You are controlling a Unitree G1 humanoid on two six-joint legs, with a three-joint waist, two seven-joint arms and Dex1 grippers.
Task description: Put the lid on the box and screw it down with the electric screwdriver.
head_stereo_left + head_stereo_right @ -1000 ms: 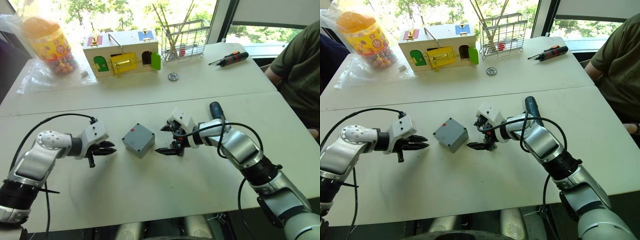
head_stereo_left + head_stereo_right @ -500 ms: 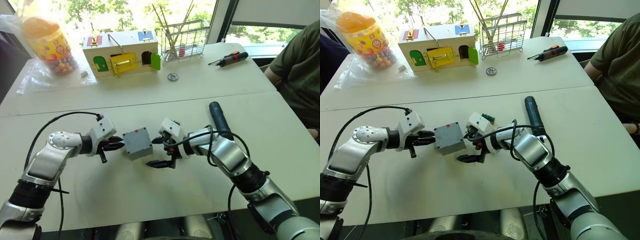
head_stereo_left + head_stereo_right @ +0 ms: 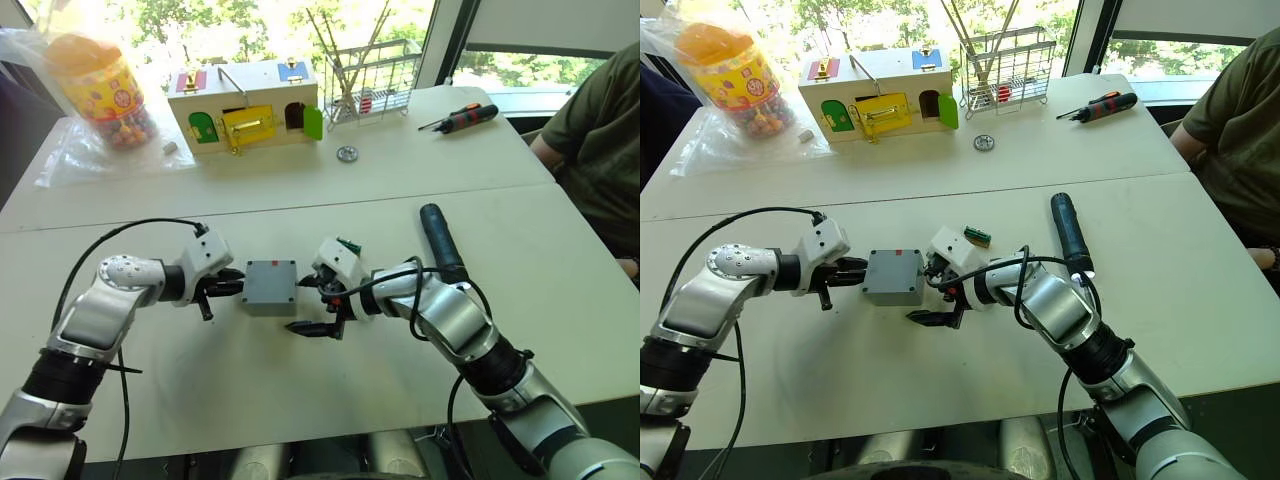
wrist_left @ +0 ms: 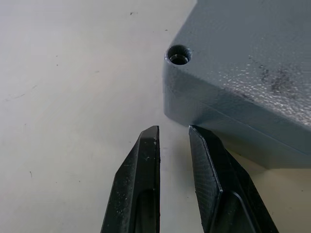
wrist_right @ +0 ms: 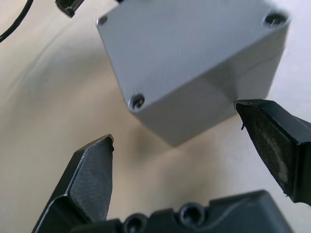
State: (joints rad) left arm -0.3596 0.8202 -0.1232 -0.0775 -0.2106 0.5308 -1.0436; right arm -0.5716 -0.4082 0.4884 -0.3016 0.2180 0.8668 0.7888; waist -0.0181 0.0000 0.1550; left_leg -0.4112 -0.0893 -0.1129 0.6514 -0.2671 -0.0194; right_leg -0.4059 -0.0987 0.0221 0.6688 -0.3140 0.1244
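Your box [image 3: 268, 287] sits on the desk [image 3: 300, 390] with its lid on, between both tools. Left tool [image 3: 231, 283] has fingers nearly together, tips at the box's side. Right tool [image 3: 311, 306] is spread wide beside it. Electric screwdriver [image 3: 440, 241] lies near the right arm.

- Grey box [image 4: 252, 73] resting on pale bench [image 4: 73, 97], one corner screw hole [image 4: 178, 55] visible.
- End effector [image 4: 172, 138] fingers nearly together, tips just beside box's side.
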